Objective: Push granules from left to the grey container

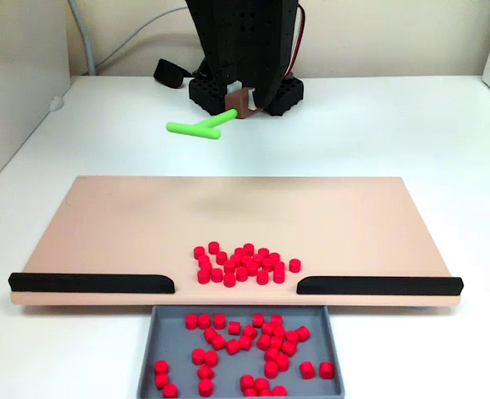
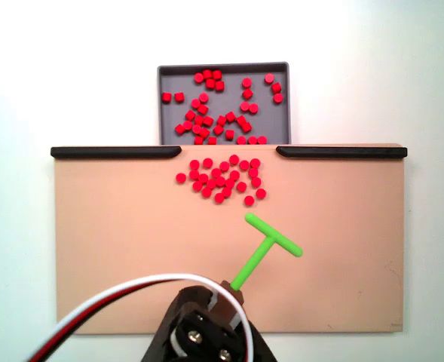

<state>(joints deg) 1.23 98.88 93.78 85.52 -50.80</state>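
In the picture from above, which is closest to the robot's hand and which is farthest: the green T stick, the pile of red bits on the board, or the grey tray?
Going by the fixed view from above, starting at the gripper:
1. The green T stick, held in the jaws, pointing up and right.
2. The granules on the board, by the gap between the black strips.
3. The grey container, beyond the board's far edge.
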